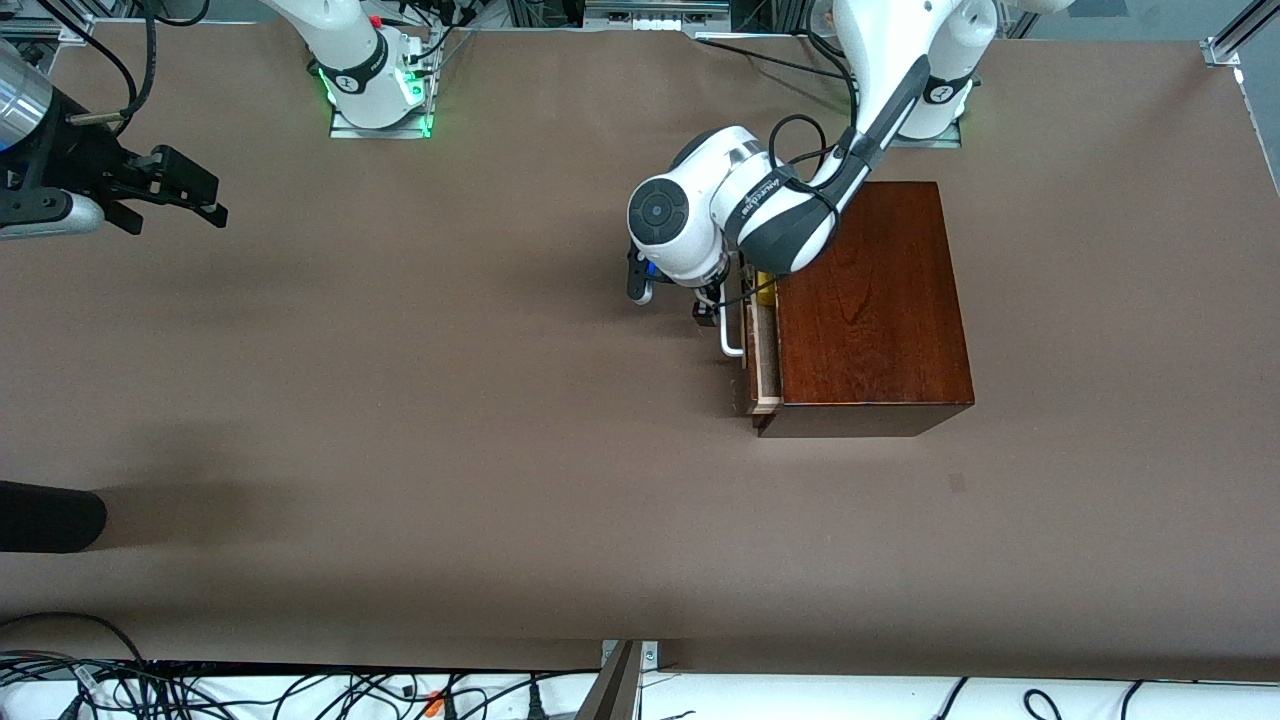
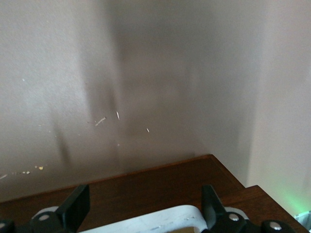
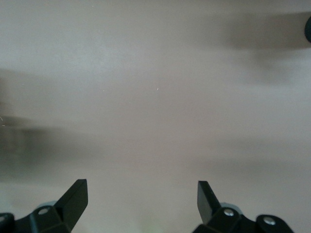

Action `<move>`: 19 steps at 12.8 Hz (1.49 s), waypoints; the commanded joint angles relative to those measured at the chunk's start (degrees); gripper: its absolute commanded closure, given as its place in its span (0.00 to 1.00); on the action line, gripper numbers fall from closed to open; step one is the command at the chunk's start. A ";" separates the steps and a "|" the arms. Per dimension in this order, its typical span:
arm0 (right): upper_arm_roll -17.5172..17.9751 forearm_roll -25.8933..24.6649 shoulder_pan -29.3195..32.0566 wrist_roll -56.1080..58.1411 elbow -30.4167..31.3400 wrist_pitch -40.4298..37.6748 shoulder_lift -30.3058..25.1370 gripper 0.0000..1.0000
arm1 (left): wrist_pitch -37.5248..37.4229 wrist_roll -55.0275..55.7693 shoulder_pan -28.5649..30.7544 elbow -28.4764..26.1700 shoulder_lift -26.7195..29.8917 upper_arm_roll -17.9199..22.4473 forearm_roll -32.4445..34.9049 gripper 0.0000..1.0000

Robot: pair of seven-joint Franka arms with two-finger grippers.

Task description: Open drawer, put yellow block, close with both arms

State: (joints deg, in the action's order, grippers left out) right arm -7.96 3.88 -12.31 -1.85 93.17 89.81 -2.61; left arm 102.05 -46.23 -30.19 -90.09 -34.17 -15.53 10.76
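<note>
Nearest me sits the box (image 1: 875, 310) on the table (image 1: 450, 450), its drawer (image 1: 762, 350) slightly out, a yellow sliver, I take it the block (image 1: 765, 283), showing inside. I have the left hand (image 2: 141, 206) at the handle (image 1: 730, 335), fingers spread either side of the white bar, gripping nothing. Right hand (image 1: 185, 190) waits wide open and empty at the right arm's end. My worry (pushing off-centre) is the drawer jamming or the box skidding.

Probably a lab: bench-mounted arms (image 1: 760, 200), loose cables (image 1: 300, 690).
</note>
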 commanded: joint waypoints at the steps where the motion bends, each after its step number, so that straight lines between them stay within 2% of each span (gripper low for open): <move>1: 0.93 -0.80 2.54 -0.87 -0.45 -2.09 -0.55 0.00 | -0.71 -5.63 3.47 0.70 0.86 1.65 4.44 0.00; 3: 2.07 -0.80 5.18 0.09 -0.62 -2.27 -0.11 0.00 | -0.97 -5.89 3.90 0.61 0.86 1.65 4.62 0.00; 5: 2.77 -3.51 5.37 0.27 -0.97 -1.92 0.67 0.00 | -1.06 -5.98 4.17 0.61 0.78 1.65 4.62 0.00; 7: 6.10 -6.24 5.37 0.36 -1.50 -0.87 1.12 0.00 | -0.97 -5.98 4.26 0.61 0.60 1.73 4.70 0.00; 9: 6.81 -6.25 5.28 -0.51 -1.24 -0.25 1.56 0.00 | -0.97 -5.89 4.17 0.61 0.51 2.00 5.58 0.00; 13: 6.82 -4.24 5.45 0.10 -1.24 -0.60 1.30 0.00 | -0.97 -5.89 4.17 0.53 0.51 2.00 6.90 0.00; 19: 6.99 -4.06 5.37 0.45 -1.06 -2.36 0.94 0.00 | -1.06 -5.89 4.79 0.35 0.51 2.00 6.99 0.00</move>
State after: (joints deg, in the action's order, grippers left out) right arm -1.78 -0.98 -7.89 -1.99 93.00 89.09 -1.51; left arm 100.20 -46.67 -28.37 -90.45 -34.21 -16.09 10.90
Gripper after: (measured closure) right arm 0.000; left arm 0.000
